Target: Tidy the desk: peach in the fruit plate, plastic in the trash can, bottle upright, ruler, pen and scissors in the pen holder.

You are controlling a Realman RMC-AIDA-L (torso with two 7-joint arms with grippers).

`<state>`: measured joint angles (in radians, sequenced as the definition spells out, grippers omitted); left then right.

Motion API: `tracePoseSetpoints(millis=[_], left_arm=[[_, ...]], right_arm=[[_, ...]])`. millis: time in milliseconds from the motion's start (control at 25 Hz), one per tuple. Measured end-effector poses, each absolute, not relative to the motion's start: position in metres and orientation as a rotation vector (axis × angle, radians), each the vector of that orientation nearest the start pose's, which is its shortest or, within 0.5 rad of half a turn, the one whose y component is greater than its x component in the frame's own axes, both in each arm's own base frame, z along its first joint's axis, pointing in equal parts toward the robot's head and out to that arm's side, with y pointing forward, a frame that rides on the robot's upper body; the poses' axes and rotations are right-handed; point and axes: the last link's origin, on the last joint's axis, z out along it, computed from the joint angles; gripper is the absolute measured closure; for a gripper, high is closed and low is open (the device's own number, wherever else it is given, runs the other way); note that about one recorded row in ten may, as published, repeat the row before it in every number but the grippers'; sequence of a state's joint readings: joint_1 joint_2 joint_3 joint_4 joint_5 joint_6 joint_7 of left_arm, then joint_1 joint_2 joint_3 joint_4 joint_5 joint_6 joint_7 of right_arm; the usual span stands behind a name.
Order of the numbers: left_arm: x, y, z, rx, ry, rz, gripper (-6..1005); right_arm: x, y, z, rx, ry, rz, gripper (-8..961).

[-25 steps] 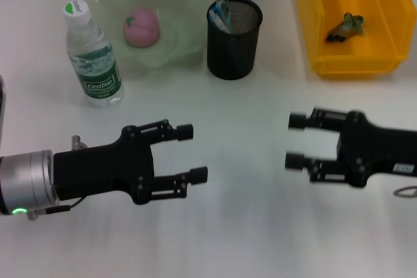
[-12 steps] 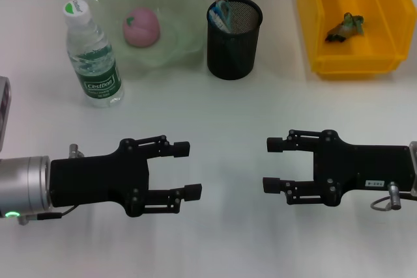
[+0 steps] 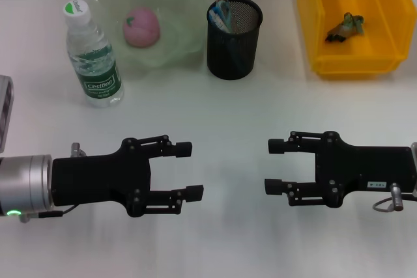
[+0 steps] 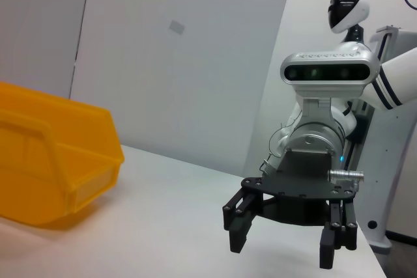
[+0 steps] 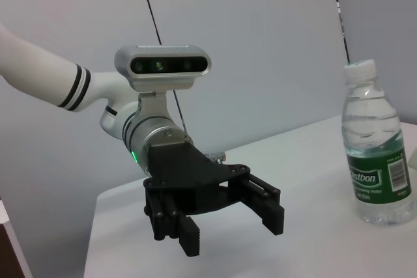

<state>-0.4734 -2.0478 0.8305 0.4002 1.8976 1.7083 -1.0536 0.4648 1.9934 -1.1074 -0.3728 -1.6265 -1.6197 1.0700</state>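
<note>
Left end effector (image 3: 187,170): fingers apart, empty, facing the right one.
Right end effector (image 3: 274,166): fingers apart, empty.
Bottle (image 3: 92,55): upright, beyond left end effector.

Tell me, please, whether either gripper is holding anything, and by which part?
Nothing is held: the left gripper and right gripper both hover open above the white desk.

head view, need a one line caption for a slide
Both open black grippers, left and right, face each other over the white desk; pink peach in the pale green plate.
</note>
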Motion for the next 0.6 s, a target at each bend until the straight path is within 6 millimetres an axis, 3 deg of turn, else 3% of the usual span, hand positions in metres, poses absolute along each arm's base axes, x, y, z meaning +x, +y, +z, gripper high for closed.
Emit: tracePoseSetpoints(millis=[600], left_arm=[[-0.2698, 0.2706, -0.0327, -2.889, -0.422, -0.923, 213]], right_arm=[[0.2707, 0.2737, -0.0362, -2.904, 0.494, 0.900, 218]])
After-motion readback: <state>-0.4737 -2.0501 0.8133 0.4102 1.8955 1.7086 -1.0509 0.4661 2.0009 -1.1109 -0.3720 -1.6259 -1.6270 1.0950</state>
